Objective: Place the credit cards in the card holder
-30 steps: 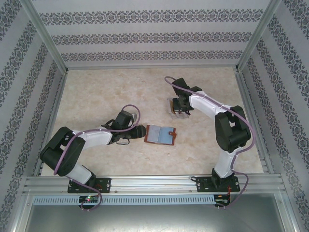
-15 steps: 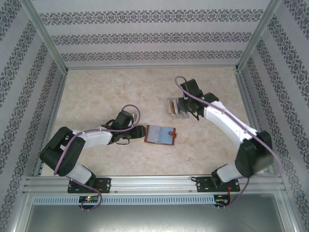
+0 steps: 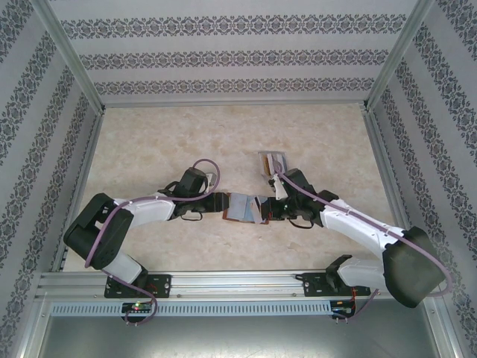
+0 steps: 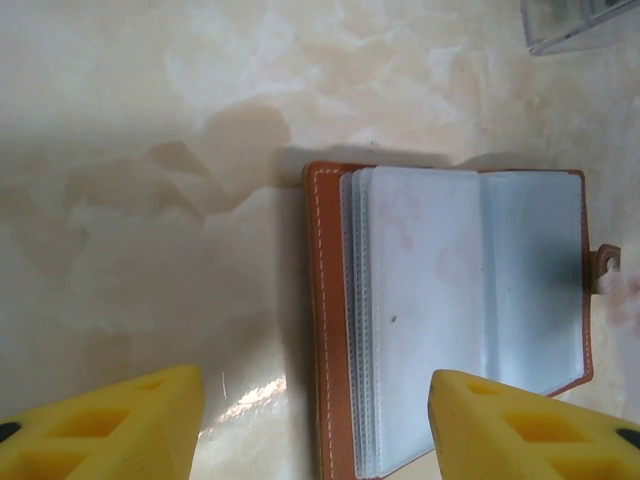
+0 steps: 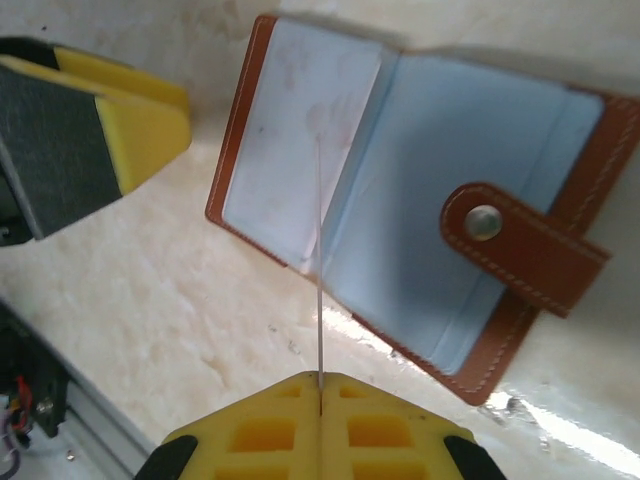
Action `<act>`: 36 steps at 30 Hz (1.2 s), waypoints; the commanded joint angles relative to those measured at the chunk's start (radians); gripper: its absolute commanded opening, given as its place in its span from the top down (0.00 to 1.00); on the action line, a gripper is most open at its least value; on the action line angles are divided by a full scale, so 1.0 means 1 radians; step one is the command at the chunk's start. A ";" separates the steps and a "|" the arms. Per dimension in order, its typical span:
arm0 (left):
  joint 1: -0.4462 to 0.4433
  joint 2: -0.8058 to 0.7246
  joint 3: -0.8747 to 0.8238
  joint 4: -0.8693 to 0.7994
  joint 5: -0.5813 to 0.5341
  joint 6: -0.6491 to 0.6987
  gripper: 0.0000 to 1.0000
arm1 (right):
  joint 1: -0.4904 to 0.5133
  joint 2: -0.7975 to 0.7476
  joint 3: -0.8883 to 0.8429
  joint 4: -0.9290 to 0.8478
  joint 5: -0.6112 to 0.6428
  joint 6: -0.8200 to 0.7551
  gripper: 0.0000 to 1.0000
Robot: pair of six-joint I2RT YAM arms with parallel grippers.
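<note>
The small reddish-brown leather card holder (image 5: 430, 190) lies open on the pale marble table (image 3: 149, 142); the right gripper (image 5: 320, 385) pinches one thin pale plastic card (image 5: 319, 300) edge-on over its pages; the left gripper (image 4: 315, 430) is spread wide at its left edge.

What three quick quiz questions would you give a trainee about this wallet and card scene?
1. True or false: the card holder lies shut on the table.
2. Pick one: the right claw grips A) a credit card, B) a coin, C) nothing.
3. Fill the gap: the left claw, at the card holder's edge, is ____.
Key: 1 false; 2 A; 3 open.
</note>
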 commanded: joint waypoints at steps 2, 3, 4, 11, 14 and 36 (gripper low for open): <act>-0.010 0.050 0.030 -0.027 0.018 0.038 0.42 | -0.041 0.034 -0.047 0.137 -0.115 0.057 0.93; -0.010 0.061 0.035 -0.028 0.018 0.038 0.43 | -0.053 0.044 -0.059 0.163 -0.131 0.063 0.93; -0.011 0.067 0.037 -0.030 0.024 0.037 0.44 | -0.065 0.056 -0.067 0.188 -0.146 0.069 0.93; -0.017 0.082 0.047 -0.042 0.013 0.043 0.49 | -0.103 0.129 -0.116 0.323 -0.223 0.116 0.93; -0.016 0.082 0.044 -0.047 -0.009 0.040 0.52 | -0.110 0.152 -0.130 0.372 -0.248 0.143 0.93; -0.021 0.131 0.066 -0.051 0.008 0.013 0.78 | -0.134 0.243 -0.181 0.467 -0.143 0.343 0.93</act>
